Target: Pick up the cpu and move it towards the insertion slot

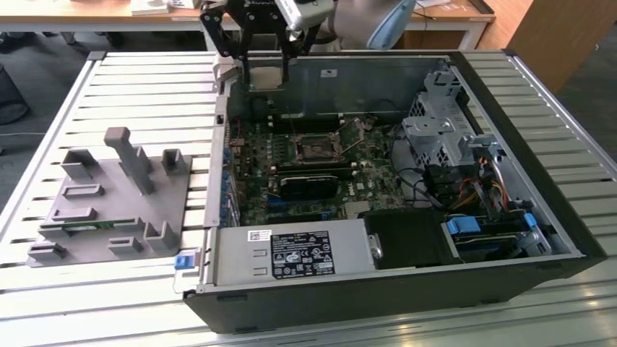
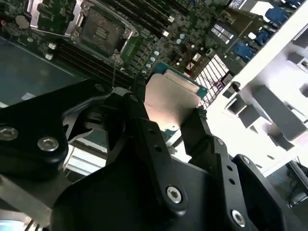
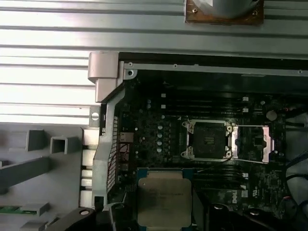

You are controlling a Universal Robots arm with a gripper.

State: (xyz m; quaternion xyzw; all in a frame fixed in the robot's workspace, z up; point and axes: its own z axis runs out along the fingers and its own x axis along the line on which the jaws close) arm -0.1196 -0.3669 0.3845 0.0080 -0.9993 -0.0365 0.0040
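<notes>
Above the open case, at eleven o'clock from the insertion slot [image 1: 314,149]: gripper [image 2: 166,108] clamped on cpu [image 2: 174,102] edges; light, stiff, probably fragile underneath.

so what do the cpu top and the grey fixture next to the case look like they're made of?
cpu: brushed, dull-silver metal lid on a green board edge, held in the gripper. Grey fixture: matte, uniformly grey blocks and posts, likely plastic, perhaps printed; can't confirm.

Open air lies below the gripper [image 1: 263,50] down to the insertion slot [image 1: 316,148]. The case wall [image 1: 219,144] stands just beside the gripper, the drive cage [image 1: 438,134] well apart.
</notes>
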